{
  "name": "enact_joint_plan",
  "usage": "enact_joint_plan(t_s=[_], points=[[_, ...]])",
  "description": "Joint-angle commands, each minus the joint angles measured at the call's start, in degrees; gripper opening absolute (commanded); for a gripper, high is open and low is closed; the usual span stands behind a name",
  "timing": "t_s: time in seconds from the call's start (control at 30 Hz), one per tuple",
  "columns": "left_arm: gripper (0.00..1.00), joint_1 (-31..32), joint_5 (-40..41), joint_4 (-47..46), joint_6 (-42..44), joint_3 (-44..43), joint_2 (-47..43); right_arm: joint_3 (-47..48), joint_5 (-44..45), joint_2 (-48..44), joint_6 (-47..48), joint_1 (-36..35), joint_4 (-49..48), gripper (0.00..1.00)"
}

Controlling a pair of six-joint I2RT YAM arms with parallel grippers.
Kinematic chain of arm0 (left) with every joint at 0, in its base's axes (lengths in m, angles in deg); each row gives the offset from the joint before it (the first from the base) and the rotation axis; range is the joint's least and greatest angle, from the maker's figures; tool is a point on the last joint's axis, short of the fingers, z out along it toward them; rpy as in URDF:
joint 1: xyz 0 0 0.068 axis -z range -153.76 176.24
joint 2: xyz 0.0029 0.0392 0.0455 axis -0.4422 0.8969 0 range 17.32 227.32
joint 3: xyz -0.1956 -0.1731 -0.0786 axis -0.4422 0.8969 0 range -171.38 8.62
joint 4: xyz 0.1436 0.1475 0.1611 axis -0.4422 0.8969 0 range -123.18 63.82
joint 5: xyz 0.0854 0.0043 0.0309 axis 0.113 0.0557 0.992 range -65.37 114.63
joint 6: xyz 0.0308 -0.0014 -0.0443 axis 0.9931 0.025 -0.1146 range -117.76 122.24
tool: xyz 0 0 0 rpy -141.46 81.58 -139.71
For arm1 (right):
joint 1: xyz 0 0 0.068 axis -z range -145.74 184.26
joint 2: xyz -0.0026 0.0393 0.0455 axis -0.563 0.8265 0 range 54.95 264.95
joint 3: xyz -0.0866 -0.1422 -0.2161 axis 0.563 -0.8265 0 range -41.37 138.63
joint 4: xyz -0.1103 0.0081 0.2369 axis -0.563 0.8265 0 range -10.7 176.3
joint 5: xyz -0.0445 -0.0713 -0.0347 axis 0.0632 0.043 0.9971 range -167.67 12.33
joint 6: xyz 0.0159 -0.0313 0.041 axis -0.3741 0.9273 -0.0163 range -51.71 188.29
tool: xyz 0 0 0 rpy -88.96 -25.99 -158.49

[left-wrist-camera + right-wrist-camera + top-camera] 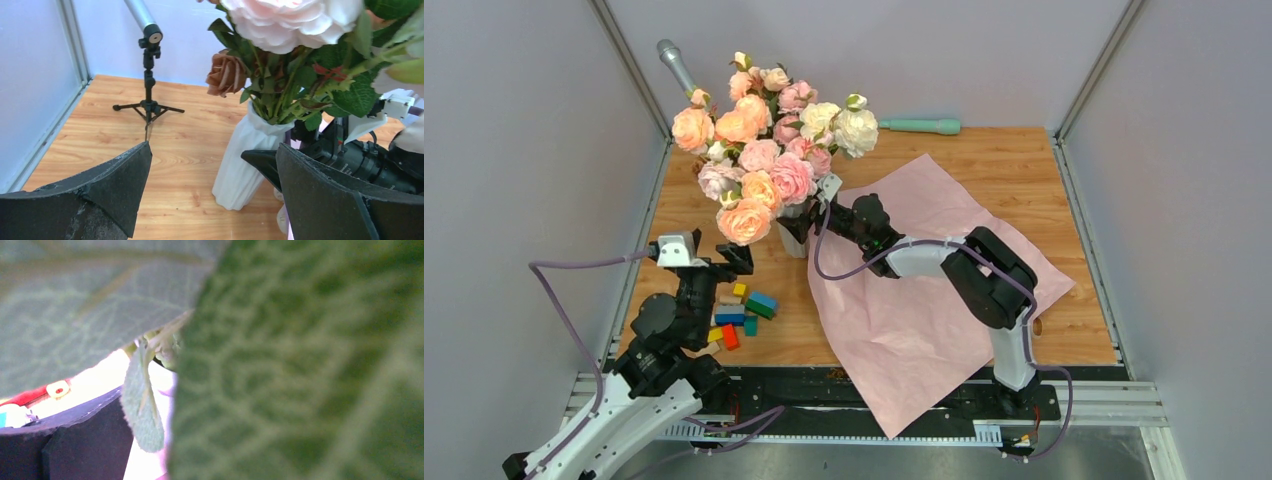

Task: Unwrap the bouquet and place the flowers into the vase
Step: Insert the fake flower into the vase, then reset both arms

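Paper (924, 300), pink, is spread over the right half of the counter (1014, 160), overhanging its near edge. Left of centre, the flowers (839, 125) are stood in the white vase (793, 240). The right gripper (796, 226) is buried among the stems at the vase's neck; whether anything is gripped cannot be told. The left gripper (732, 265) is spread wide and empty beside coloured blocks (744, 310).

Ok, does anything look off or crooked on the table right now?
The vase leans sideways rather than standing upright, unlike the straight tripod behind it; the right gripper is at its neck. The pink paper also hangs over the table's near edge.
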State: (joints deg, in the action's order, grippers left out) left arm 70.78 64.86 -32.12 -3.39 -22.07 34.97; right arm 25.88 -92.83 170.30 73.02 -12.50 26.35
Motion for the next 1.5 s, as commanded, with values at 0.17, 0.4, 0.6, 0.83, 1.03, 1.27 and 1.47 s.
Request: enact_joint_plan(t_s=[0.17,0.4,0.6,0.83,1.03,1.27,1.47], points=[[1.00,0.12,7.87,6.53,-0.83,-3.75,-2.95,-0.49,1.12,-3.61,-1.33,-1.40,8.39,0.98],[1.00,0.11,9.65,8.64,-0.90,-5.11,-3.50,-3.61,1.60,-7.35,-1.48,-2.01,7.81,1.00],[1.00,0.09,10.59,9.41,-0.82,-5.55,-4.32,-6.86,1.41,-12.23,-1.88,-2.42,7.25,1.00],[1.00,0.11,8.58,9.16,0.39,-6.02,-4.27,-10.05,3.03,-16.31,-2.10,-2.40,7.87,1.00],[1.00,0.11,2.61,7.10,3.07,-6.60,-2.82,-10.49,4.11,-15.60,-2.69,-2.38,7.89,1.00],[1.00,0.11,0.34,6.56,3.10,-6.50,-2.33,-11.99,5.26,-16.04,-3.39,-2.39,6.11,0.99],[1.00,0.11,-0.34,7.44,3.17,-6.74,-1.47,-14.41,7.10,-19.71,-3.69,-2.39,5.69,0.99]])
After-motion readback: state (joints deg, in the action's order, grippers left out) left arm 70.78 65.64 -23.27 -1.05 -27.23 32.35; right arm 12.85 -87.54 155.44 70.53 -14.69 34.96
